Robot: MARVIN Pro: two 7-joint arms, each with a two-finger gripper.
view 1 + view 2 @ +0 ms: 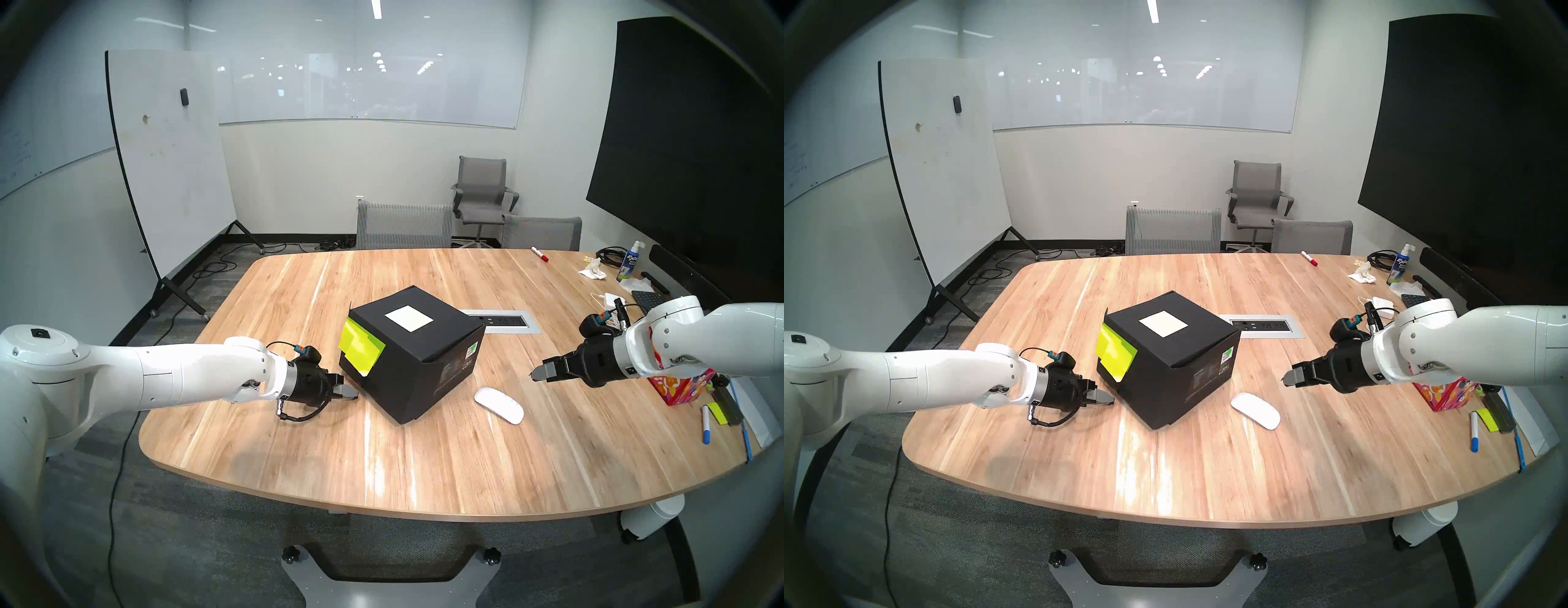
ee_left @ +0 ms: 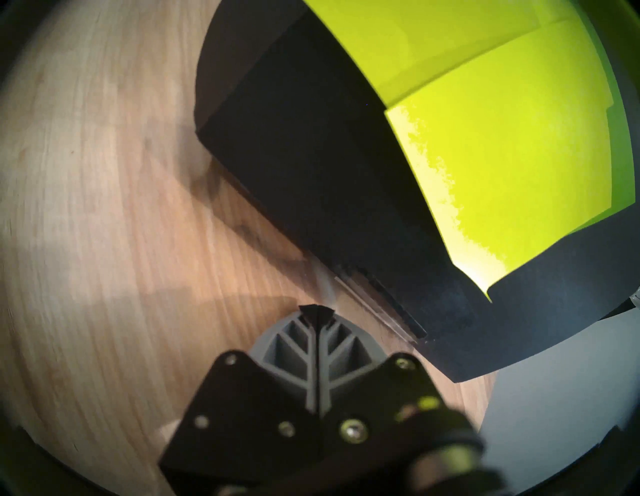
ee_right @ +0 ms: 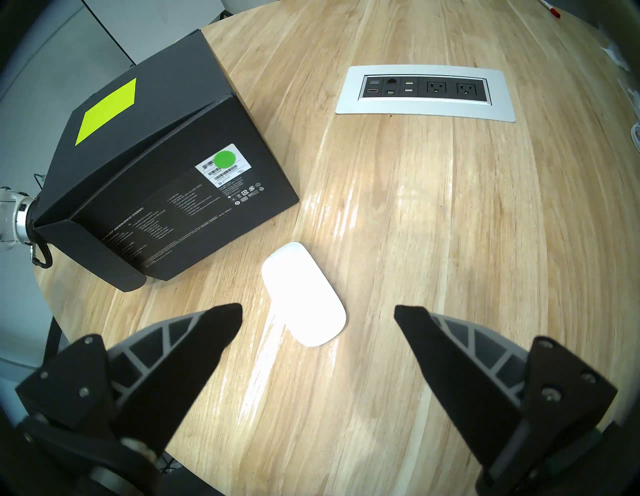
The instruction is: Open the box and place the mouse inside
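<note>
Box mid-table, mouse beside it, an arm at each flank

The box (image 1: 413, 352) sits on the table (image 1: 424, 467), lid down; the mouse (image 1: 498, 405) lies just right of its near corner, apart from it. The left gripper (image 1: 350, 392) is near the box's left face, the right gripper (image 1: 536, 374) is above the table right of the mouse, and the outlet panel (image 1: 505, 320) lies behind the box.

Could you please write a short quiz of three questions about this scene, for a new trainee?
1. True or false: the box lid is already open.
2. Which pincer is shut? A) left pincer B) right pincer
3. Fill in: the mouse lies on the ____, beside the box.

Key: 1 false, the lid is closed. 2 A; its fingers meet, near the sticky notes, holding nothing. 3 table.
</note>
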